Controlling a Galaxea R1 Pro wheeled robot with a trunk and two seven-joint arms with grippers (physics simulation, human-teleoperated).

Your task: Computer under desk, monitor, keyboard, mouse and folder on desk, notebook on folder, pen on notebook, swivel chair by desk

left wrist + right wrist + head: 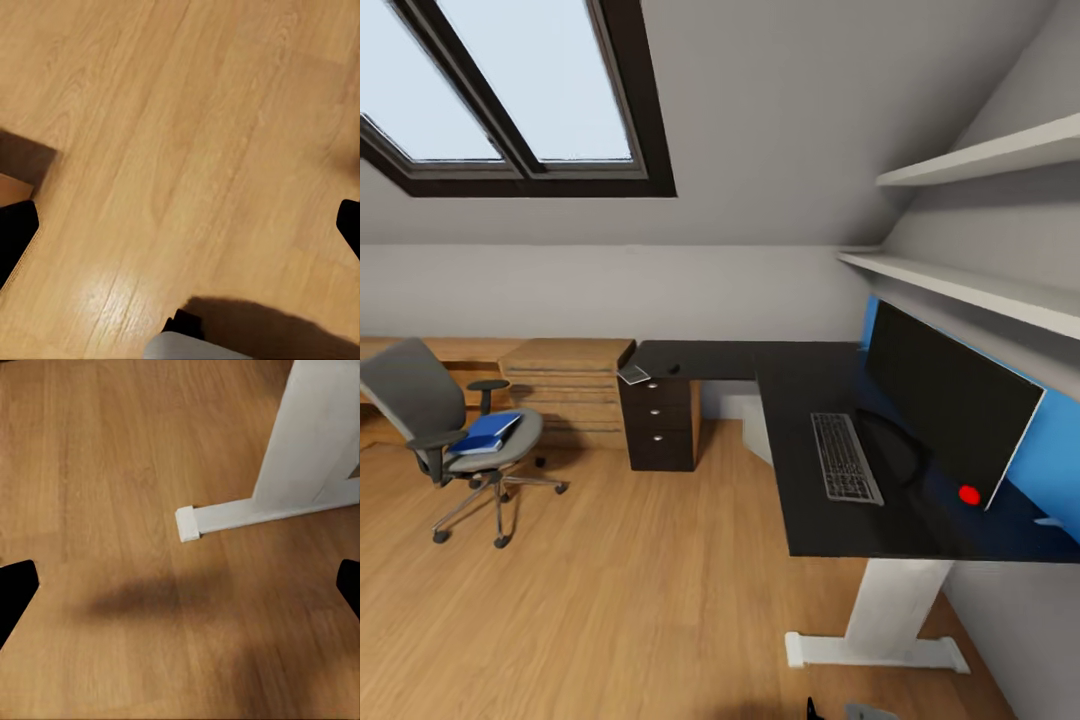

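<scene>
The desk with its black top runs along the right wall. On it stand the monitor and, in front of it, the keyboard. The grey notebook lies at the desk's far left end, a small dark mouse beside it. A pale box under the desk looks like the computer. At the left, apart from the desk, stands the swivel chair, the blue folder on its seat. My left gripper and right gripper hang open over bare floor. The pen is too small to make out.
A black three-drawer cabinet stands under the desk's far end, with a light-wood chest beside it. Two white shelves run above the monitor. The desk's white foot lies close to my right gripper. Oak floor stretches between chair and desk.
</scene>
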